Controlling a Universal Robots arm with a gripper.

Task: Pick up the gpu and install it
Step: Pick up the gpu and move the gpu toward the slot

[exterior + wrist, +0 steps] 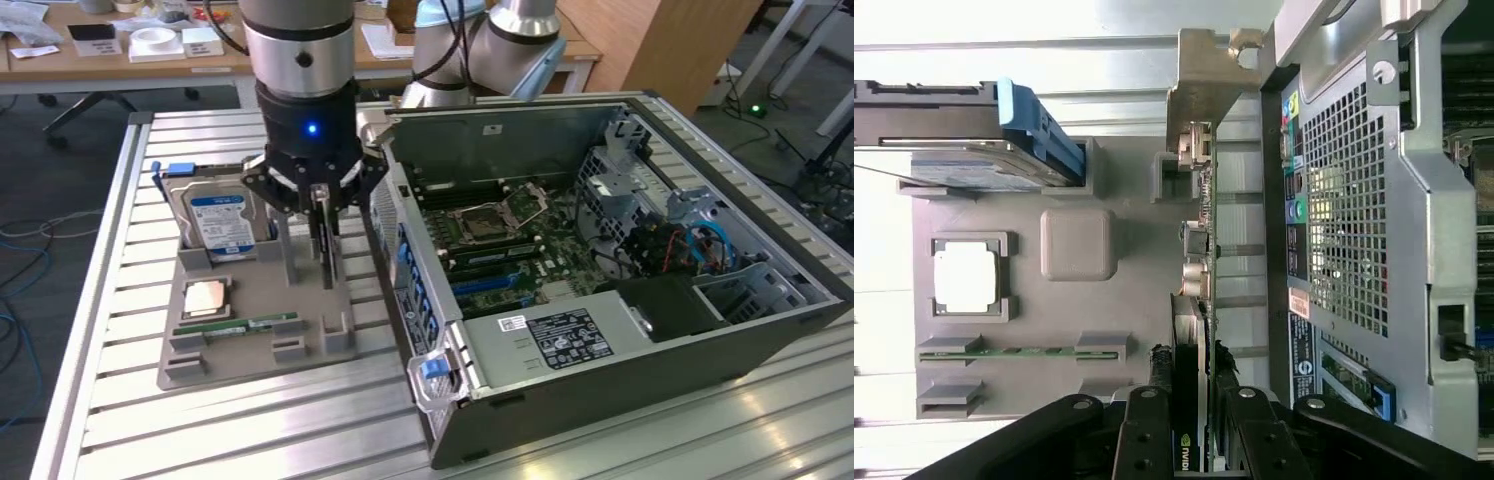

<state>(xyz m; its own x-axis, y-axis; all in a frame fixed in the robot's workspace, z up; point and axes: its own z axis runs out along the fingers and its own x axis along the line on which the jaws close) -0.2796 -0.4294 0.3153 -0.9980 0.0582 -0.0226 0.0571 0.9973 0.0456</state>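
my gripper [322,215] [1192,355] hangs straight down over the grey holder tray [247,350], which lies on the slatted metal table [267,435]. the two fingers [1146,430] press on the gpu [324,255] [1200,215], one on each flat side, so the gripper is closed on the card. the gpu stands upright on its long edge, at the side of the tray that is nearest to the computer case [641,400]. in the wrist view its thin edge runs away from my fingers, with the silvery end bracket [1204,85] at the far end. i cannot tell if the lower edge of the card sits in its slot of the tray or is a little above it.

in the same tray, the hard drive [220,222] with the blue-white label stands upright in its own pocket, on the exterior view's left of my gripper. the square processor chip [204,297] lies flat near it, and the narrow green memory stick [240,324] lies just beside the chip. the case is open, just beside the tray on the exterior view's right, and the green motherboard [507,235] shows inside it.
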